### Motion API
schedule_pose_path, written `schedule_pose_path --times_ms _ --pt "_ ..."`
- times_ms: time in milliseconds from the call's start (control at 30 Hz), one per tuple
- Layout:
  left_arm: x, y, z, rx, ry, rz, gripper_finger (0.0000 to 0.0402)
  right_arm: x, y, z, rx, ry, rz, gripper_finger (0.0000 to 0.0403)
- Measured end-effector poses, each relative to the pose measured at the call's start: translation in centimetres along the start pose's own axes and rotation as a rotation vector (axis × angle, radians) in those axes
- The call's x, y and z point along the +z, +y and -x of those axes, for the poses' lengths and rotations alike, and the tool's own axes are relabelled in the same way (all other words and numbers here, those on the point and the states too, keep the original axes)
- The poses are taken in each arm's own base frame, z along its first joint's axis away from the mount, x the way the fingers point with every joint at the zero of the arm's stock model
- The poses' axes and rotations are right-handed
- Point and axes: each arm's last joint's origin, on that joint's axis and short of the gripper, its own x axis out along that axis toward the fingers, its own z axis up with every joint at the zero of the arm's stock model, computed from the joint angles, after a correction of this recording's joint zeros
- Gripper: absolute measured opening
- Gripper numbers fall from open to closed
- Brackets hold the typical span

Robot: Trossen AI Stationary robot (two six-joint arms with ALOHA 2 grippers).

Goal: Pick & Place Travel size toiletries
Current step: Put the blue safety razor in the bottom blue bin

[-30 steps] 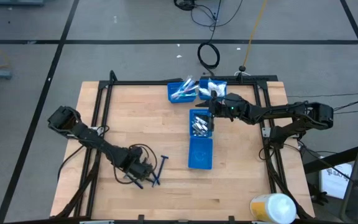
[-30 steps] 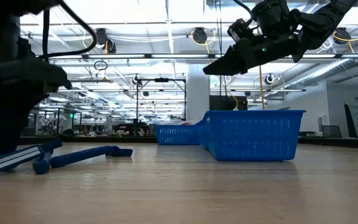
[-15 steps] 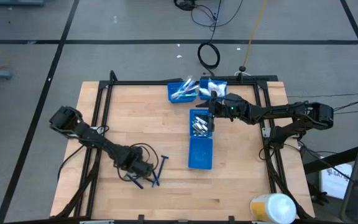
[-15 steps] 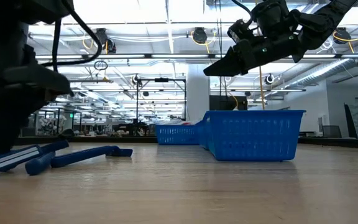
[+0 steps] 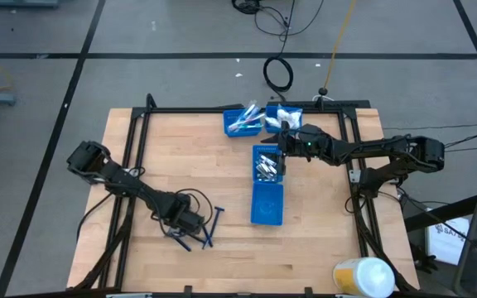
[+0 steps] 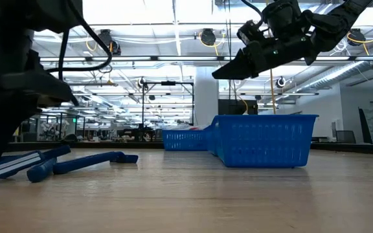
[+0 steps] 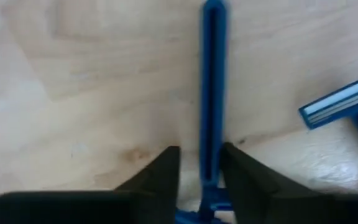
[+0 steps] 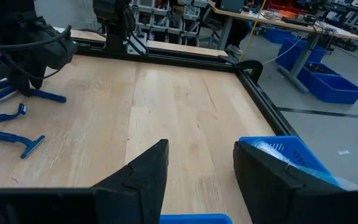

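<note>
near the front left of the wooden table point(image 5: 180, 157) we see the left gripper point(image 7: 199, 163) set low over a cluster of dark blue razors point(image 5: 208, 227). its two dark fingers point(image 7: 160, 177) are parted only a little, and the straight handle of one razor point(image 7: 213, 93) runs up between them; we cannot tell whether the tips press on it or merely flank it. just beside that gripper, on its near side, the pale-striped head of a second razor point(image 7: 340, 106) lies flat on the wood. from table height, two more razors point(image 6: 76, 162) rest on the boards close by the dark bulk of the left arm.

moving right, a long blue bin point(image 5: 267, 186) stands well away from the left gripper, with short silvery tubes point(image 5: 265, 168) piled in its far end. beyond it two smaller blue bins sit side by side at the back edge: one point(image 5: 242, 121) holding slim white and light-blue sticks, the other point(image 5: 281, 116) holding white packets.

the right gripper point(image 8: 194, 165) hangs in the air above the far end of the long bin, fingers partly open with nothing between them.
</note>
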Motion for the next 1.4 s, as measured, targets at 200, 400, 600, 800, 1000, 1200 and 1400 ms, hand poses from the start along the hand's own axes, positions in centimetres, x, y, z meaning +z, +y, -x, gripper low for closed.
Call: schedule_pose_path --times_ms 200,400,600,800,1000,1200,1400 --pt "1.9 -0.1 0.2 -0.006 -0.148 -0.056 0.0015 -0.1 0.0 0.0 0.0 0.006 -0.085 0.0169" --pt "3.7 -0.1 0.4 0.048 -0.436 -0.231 0.0022 0.0 0.0 0.1 -0.001 0.004 -0.109 0.0166" --pt "4.4 -0.7 3.1 -0.016 -0.634 -0.326 0.0012 -0.1 -0.1 0.1 -0.008 0.013 -0.109 0.0165" --pt "4.5 -1.7 6.4 -0.158 -0.868 -0.468 0.0007 -0.2 -0.4 0.1 -0.019 0.018 -0.112 0.0164" --pt "4.6 -4.3 9.1 -0.211 -1.151 -0.778 0.0019 0.1 -0.1 0.1 -0.001 -0.001 -0.106 0.016" --pt "6.7 -5.6 10.8 -0.302 -1.237 -0.921 0.0006 0.8 2.2 -0.1 0.143 -0.044 -0.085 0.016" --pt "9.1 -6.6 10.7 -0.404 -1.247 -1.033 0.0012 1.9 5.4 -0.4 0.252 -0.137 -0.05 0.0161"
